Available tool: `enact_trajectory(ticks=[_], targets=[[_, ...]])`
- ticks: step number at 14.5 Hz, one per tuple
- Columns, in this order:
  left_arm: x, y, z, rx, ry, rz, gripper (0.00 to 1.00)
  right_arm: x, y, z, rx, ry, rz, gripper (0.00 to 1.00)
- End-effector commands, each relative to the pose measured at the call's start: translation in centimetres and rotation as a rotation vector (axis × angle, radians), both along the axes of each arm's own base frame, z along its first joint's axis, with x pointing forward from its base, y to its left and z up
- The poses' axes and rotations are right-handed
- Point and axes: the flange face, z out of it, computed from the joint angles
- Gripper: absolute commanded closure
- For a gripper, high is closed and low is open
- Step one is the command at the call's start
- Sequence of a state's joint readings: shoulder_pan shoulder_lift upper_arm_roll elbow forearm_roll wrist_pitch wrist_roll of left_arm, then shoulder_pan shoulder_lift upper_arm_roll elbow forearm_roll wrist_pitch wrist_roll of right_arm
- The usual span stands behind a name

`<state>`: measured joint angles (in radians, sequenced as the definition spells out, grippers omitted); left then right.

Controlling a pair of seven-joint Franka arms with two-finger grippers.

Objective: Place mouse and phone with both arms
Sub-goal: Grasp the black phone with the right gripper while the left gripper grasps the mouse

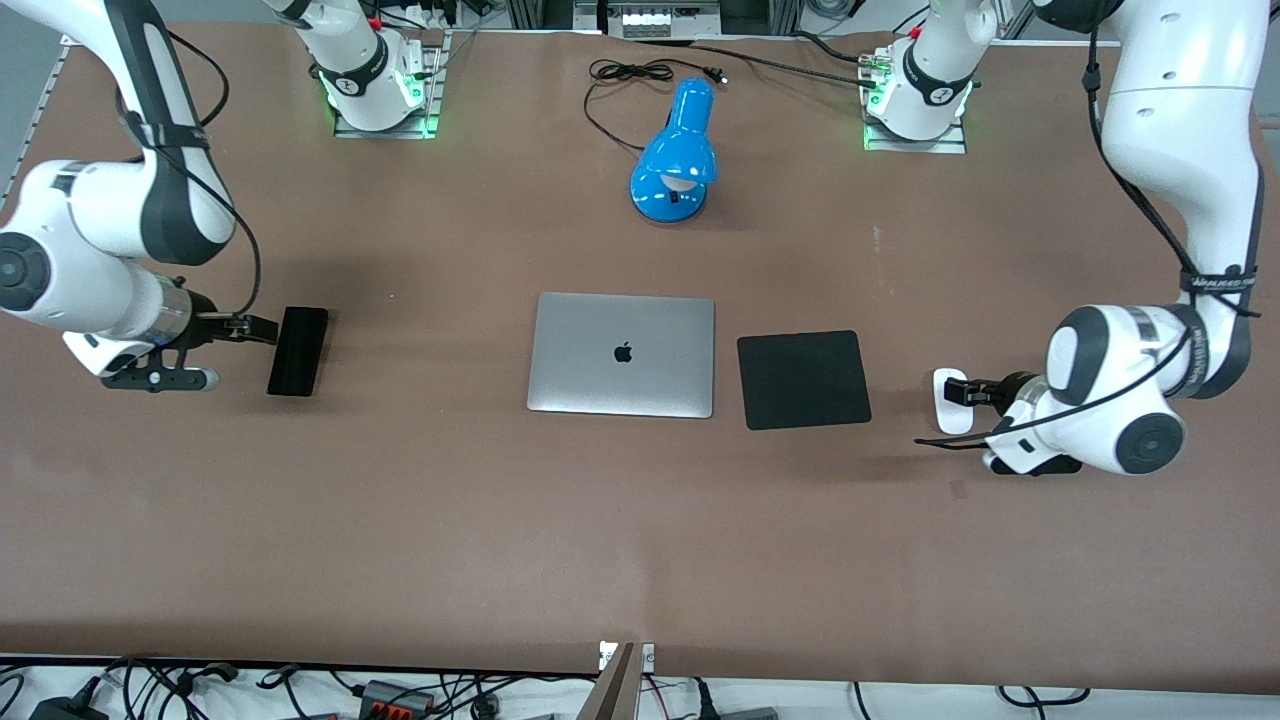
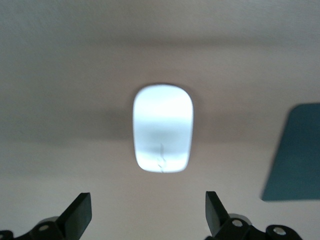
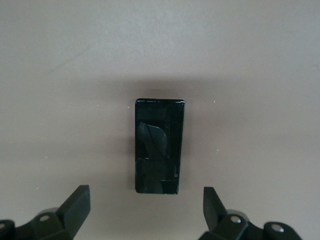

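The white oval mouse (image 1: 952,402) lies on the brown table toward the left arm's end, beside the black pad. My left gripper (image 1: 957,416) hovers low by it, open. In the left wrist view the mouse (image 2: 162,127) lies just ahead of the left gripper (image 2: 149,212), with bare table between the fingertips. The glossy black phone (image 1: 297,350) lies flat toward the right arm's end. My right gripper (image 1: 245,345) is open, raised beside the phone's long edge. In the right wrist view the phone (image 3: 160,150) sits just ahead of the right gripper (image 3: 146,207), untouched.
A shut silver laptop (image 1: 621,354) lies mid-table with a black square mouse pad (image 1: 803,380) beside it toward the left arm's end; the pad's corner (image 2: 295,155) shows in the left wrist view. A blue desk lamp (image 1: 675,160) and its cord lie farther from the front camera.
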<state>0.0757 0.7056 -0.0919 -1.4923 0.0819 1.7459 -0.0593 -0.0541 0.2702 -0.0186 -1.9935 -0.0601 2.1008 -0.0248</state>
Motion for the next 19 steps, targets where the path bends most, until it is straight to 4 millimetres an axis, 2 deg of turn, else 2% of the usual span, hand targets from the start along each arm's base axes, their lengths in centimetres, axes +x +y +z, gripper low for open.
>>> enact_trajectory(ticks=[1, 3, 5, 8, 11, 15, 19], targets=[[0.5, -0.1, 0.3, 0.026, -0.024, -0.042, 0.00, -0.1, -0.2, -3.5, -0.008, 0.002, 0.005, 0.00], [0.2, -0.8, -0.4, 0.014, -0.017, -0.050, 0.00, -0.4, -1.7, -6.3, -0.006, 0.005, -0.019, 0.00], [0.4, -1.4, -0.6, 0.007, -0.039, -0.058, 0.00, -0.7, -1.8, -7.7, -0.004, -0.014, -0.021, 0.00], [-0.4, -1.3, -3.0, -0.002, -0.097, -0.061, 0.00, -0.6, -1.7, -10.1, -0.007, -0.010, -0.069, 0.00], [-0.6, -1.3, -3.4, -0.004, -0.106, -0.061, 0.00, -1.0, -1.5, -10.9, -0.017, 0.008, -0.136, 0.00], [-1.6, -1.2, -4.0, -0.005, -0.154, -0.066, 0.00, -1.7, -1.5, -13.6, -0.014, 0.056, -0.126, 0.00], [-1.8, -0.7, -4.3, -0.006, -0.151, -0.057, 0.00, -1.3, -1.4, -13.6, -0.014, 0.045, -0.138, 0.00]])
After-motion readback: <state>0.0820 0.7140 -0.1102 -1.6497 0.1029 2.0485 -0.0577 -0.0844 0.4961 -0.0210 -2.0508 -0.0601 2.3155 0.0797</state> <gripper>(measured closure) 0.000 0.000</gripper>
